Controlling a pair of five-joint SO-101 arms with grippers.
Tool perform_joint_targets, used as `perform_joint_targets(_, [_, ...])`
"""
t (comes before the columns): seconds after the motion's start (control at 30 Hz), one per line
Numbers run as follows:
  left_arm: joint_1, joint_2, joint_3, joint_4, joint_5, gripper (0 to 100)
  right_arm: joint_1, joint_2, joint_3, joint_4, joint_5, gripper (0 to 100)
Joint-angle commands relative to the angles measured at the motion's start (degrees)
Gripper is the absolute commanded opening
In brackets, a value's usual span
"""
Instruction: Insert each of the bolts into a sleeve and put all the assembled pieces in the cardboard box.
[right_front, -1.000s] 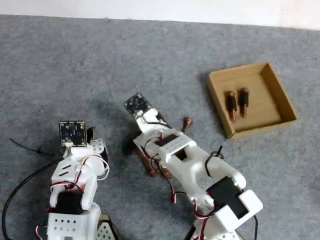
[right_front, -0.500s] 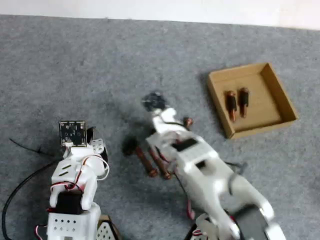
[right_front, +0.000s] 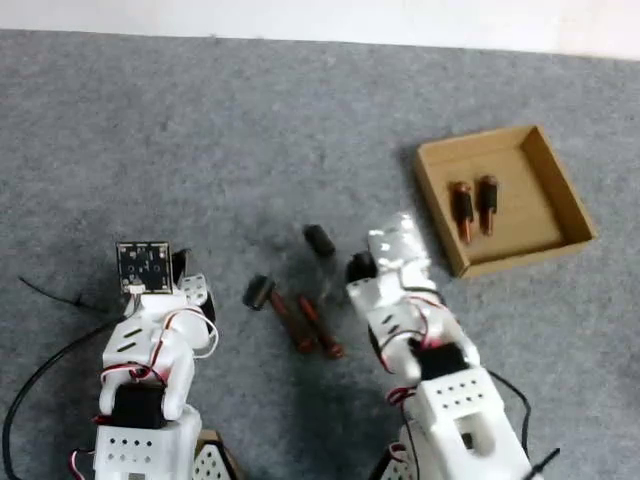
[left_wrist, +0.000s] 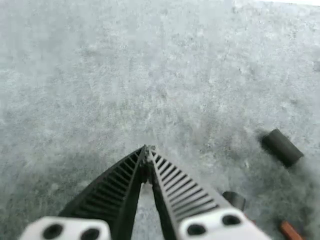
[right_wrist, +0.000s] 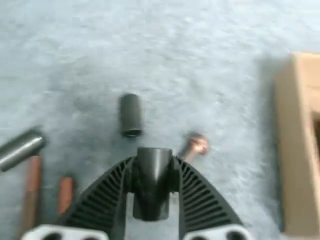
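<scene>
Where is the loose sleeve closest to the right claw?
In the high view, that sleeve lies on the carpet just left of the right claw, beyond the two bolts.

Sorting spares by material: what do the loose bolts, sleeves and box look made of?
Bolts: probably metal, copper-toned, slightly glossy. Sleeves: dark grey, smooth with a dull sheen; metal or plastic, unclear. Box: brown cardboard, matte, with thick raw-edged walls.
</scene>
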Motion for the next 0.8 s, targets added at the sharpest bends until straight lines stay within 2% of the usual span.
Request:
perform_joint_targets(0.0, [-0.75, -0.92, 1.27, -1.85, 0.0, 1, 5.41, -5.58, 1.71, 0.22, 0.62, 0.3])
perform_joint_targets(0.13, [-0.75, -0.92, 1.27, -1.85, 0.0, 1, 7.87, -9.63, 5.93, 0.22, 0.62, 0.3])
perform_joint_targets(0.4, [-0.75, -0.92, 1.27, -1.85, 0.0, 1, 8.04, -20.0, 13.58, 0.48, 0.62, 0.3])
perform_joint_targets(0.63, [-0.66, -0.92, 1.27, -1.85, 0.0, 1, 13.76, -31.43, 19.65, 0.75, 0.62, 0.3])
perform_joint_targets(0.77, [-0.57, -0.92, 1.27, -1.85, 0.0, 1, 15.78, -36.7, 20.53, 7.52, 0.62, 0.3])
